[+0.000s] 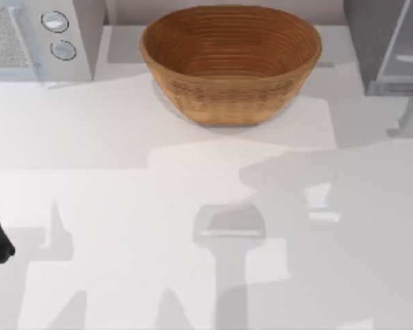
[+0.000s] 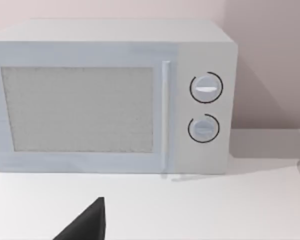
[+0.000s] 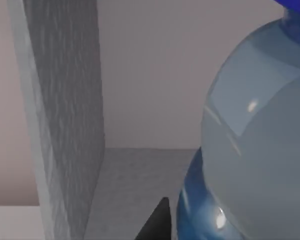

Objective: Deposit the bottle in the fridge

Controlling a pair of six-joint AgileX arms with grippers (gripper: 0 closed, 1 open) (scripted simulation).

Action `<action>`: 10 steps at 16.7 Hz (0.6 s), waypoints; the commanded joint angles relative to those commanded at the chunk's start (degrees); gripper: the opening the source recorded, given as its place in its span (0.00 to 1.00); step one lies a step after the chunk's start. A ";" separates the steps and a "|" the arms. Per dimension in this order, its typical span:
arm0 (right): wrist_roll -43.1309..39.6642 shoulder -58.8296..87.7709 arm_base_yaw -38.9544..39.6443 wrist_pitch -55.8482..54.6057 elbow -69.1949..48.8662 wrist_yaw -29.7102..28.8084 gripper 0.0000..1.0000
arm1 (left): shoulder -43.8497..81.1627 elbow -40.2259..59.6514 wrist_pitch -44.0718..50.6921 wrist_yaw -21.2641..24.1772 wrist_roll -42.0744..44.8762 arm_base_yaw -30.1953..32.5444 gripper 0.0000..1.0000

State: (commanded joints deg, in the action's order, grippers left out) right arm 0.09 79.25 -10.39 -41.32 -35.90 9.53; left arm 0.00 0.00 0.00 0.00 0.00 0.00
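Right claw's fingertip [image 3: 157,222] beside bottle [image 3: 260,150], cap pointing up.

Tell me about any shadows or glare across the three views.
Top view: broad grey shadows overlap on the table, one beneath the basket. Left wrist view: the white appliance casts a soft shadow beside it. Right wrist view: bright glints on the bottle, close up beside the fridge.

You're looking at a rendered kitchen-style setup, a plain white table [image 1: 124,206], a white microwave [image 2: 110,100] with two round knobs straight ahead of your left gripper [image 2: 85,225], a woven basket [image 1: 230,62] at the back, the grey fridge [image 1: 389,45] at the far right corner.
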 joint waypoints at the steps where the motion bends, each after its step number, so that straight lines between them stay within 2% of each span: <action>1: -0.04 5.86 -0.72 -2.85 -2.47 0.69 0.01 | 0.00 0.00 0.00 0.00 0.00 0.00 1.00; 6: 0.18 28.75 -3.79 -15.53 -13.53 3.63 0.01 | 0.00 0.00 0.00 0.00 0.00 0.00 1.00; 10: 0.61 39.58 -5.30 -22.02 -19.24 5.05 0.01 | 0.00 0.00 0.00 0.00 0.00 0.00 1.00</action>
State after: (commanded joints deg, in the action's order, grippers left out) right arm 0.70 118.83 -15.69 -63.33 -55.14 14.58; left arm 0.00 0.00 0.00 0.00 0.00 0.00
